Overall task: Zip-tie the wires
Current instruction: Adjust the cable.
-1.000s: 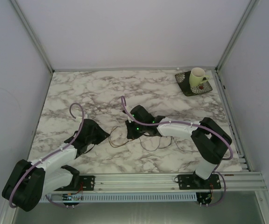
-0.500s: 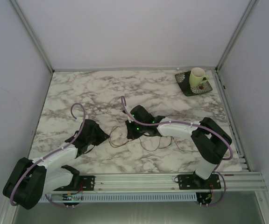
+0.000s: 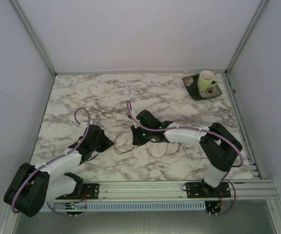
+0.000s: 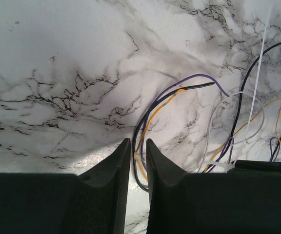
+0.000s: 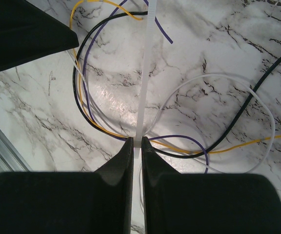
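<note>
The wires (image 3: 152,148) are thin black, orange, purple and white strands lying in loose loops on the marble table between the two arms. In the left wrist view, a bend of the wires (image 4: 152,109) passes through the narrow gap of my left gripper (image 4: 138,142), whose fingers stand slightly apart around them. My right gripper (image 5: 136,140) is shut on a white zip tie (image 5: 143,73), which runs straight out from its tips across the wires (image 5: 84,97). From above, the left gripper (image 3: 105,142) and right gripper (image 3: 137,140) face each other over the tangle.
A pale cup (image 3: 207,80) stands on a dark square saucer (image 3: 195,91) at the back right corner. An aluminium rail (image 3: 170,187) runs along the near edge. Frame posts and white walls close in the table's sides.
The left arm has edged slightly to the right, toward the wires. The right arm and the zip tie have not visibly moved.
</note>
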`<act>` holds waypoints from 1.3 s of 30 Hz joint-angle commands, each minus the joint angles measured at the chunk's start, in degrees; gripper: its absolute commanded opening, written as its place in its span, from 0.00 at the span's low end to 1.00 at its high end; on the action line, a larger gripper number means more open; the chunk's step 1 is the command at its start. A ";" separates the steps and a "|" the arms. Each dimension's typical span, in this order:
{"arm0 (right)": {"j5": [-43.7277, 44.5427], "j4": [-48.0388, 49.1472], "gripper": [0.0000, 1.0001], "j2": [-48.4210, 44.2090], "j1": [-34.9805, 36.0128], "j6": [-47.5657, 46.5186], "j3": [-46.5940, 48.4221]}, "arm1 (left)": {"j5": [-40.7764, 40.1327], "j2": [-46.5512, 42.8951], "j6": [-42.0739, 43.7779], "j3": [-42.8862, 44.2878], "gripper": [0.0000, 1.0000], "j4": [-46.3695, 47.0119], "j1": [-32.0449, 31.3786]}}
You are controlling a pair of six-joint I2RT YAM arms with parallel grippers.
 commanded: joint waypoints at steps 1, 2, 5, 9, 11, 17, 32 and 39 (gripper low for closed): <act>0.78 -0.47 0.00 -0.72 -0.02 -0.60 1.81 | 0.85 0.22 0.29 0.63 0.19 0.84 -0.34; 0.80 -0.49 0.00 -0.67 0.01 -0.60 1.81 | 0.87 0.22 0.28 0.70 0.18 0.88 -0.33; 0.74 -0.53 0.00 -0.66 -0.04 -0.60 1.78 | 0.96 0.07 0.28 0.73 0.14 0.86 -0.32; 0.90 -0.65 0.00 -0.63 -0.03 -0.69 1.71 | 1.21 -0.10 0.00 0.73 0.08 0.74 -0.33; 0.92 -0.75 0.00 -0.53 0.00 -0.64 1.70 | 1.29 -0.56 -0.30 0.60 0.00 0.75 -0.30; 1.48 -1.64 0.00 -0.54 -0.01 -0.46 1.36 | 0.39 -3.34 -0.56 1.77 0.00 -1.63 0.00; 3.36 -4.03 0.00 -0.20 0.08 -1.26 2.13 | 3.43 -2.39 0.24 2.45 0.00 -1.14 2.22; 3.67 -4.50 0.00 -0.46 0.07 -1.30 1.75 | -0.44 -6.45 1.28 0.26 0.00 -3.94 4.24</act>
